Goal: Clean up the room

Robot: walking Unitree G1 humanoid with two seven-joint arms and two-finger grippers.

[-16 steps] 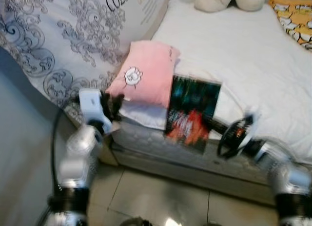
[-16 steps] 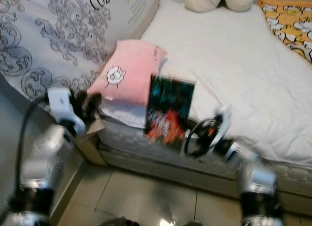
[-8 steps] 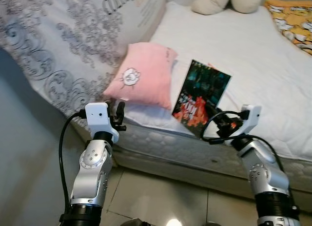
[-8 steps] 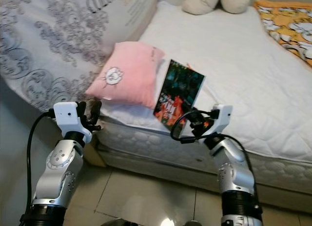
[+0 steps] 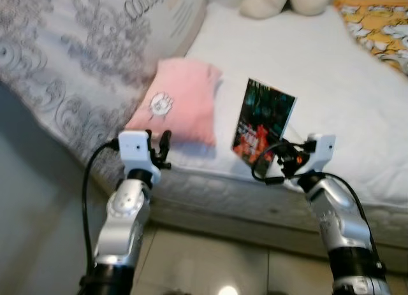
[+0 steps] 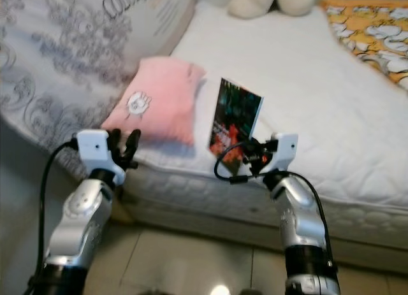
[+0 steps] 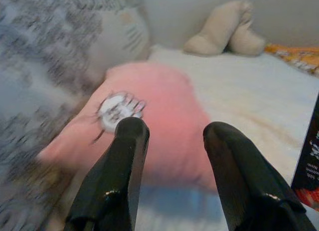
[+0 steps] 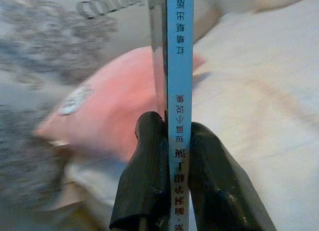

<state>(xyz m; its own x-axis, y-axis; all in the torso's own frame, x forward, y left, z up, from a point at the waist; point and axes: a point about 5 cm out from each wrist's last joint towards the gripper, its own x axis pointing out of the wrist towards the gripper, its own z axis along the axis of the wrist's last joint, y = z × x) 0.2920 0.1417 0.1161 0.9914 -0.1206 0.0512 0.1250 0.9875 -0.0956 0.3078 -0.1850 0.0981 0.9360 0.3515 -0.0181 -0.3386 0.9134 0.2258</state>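
Right claw [image 5: 275,156]: pinching a book [image 5: 264,121] by its lower edge, held upright over the front edge of the bed [image 5: 331,72], fingers [image 8: 149,171] pressed on either side of the blue spine. Left claw [image 5: 162,146]: spread, holding nothing, near the bed's front left corner, pointing at a pink pillow [image 5: 182,100]. Patterned quilt [image 5: 76,46]: along the bed's left side. Plush toy [image 5: 280,0]: at the far edge.
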